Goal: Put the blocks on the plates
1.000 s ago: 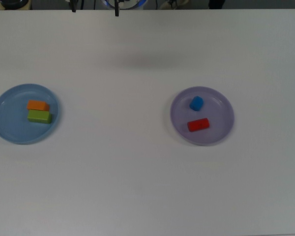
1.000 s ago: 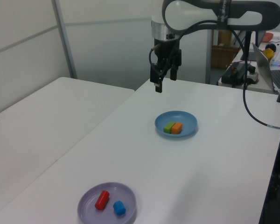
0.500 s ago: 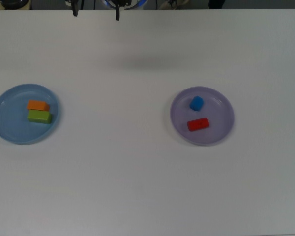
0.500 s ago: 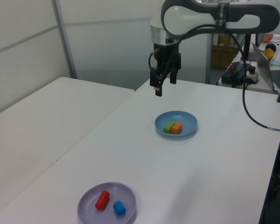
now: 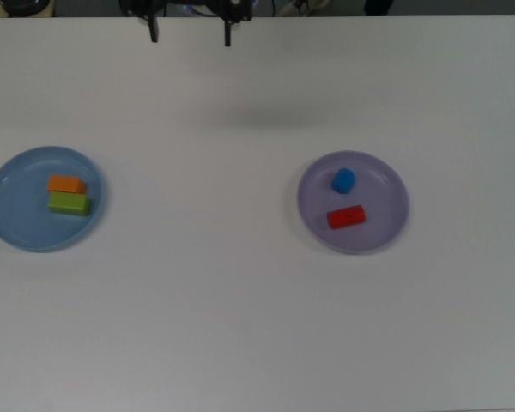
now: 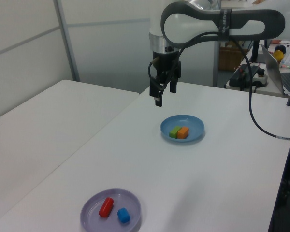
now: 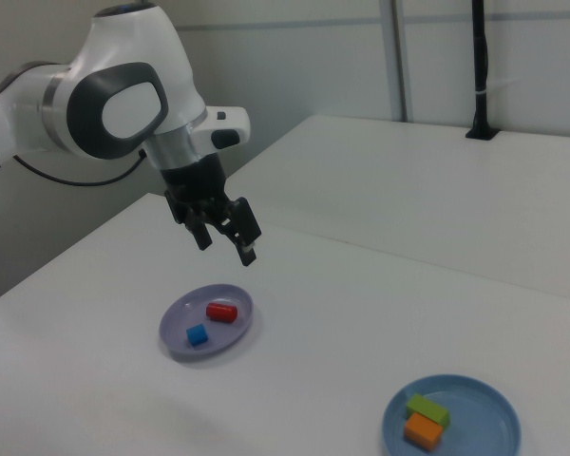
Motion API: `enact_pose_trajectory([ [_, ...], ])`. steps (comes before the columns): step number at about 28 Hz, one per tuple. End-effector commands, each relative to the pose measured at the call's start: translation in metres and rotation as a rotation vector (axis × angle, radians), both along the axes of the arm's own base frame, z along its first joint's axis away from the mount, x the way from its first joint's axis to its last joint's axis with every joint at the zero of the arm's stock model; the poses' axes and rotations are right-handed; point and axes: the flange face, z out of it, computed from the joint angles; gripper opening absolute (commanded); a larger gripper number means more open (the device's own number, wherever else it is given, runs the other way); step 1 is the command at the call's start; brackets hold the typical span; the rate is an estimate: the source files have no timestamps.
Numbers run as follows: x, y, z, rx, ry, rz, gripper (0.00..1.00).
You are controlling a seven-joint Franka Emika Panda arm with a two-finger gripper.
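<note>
All four blocks sit on plates; gripper (image 6: 163, 94) hangs spread and empty above the table.
Orange block (image 5: 66, 184) touches green block (image 5: 69, 203) on the blue plate (image 5: 9, 223); blue cube (image 5: 343, 180) and red block (image 5: 346, 217) lie apart on the lavender plate (image 5: 386, 225). They look light and rigid; if you must regrip, pinch the flat long sides.

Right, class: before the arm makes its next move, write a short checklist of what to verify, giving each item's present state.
1. Orange block and green block on the light blue plate: ok.
2. Blue cube and red block on the lavender plate: ok.
3. No block lying on the table: ok.
4. Hand open and carrying nothing: ok.
5. Hand raised above the table, away from both plates: ok.
</note>
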Motion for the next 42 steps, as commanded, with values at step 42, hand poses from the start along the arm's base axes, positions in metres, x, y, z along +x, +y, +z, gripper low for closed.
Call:
enact_pose_trajectory([
  [42, 0.005, 0.038, -0.008, 0.046, -0.006, 0.061, 1.0],
])
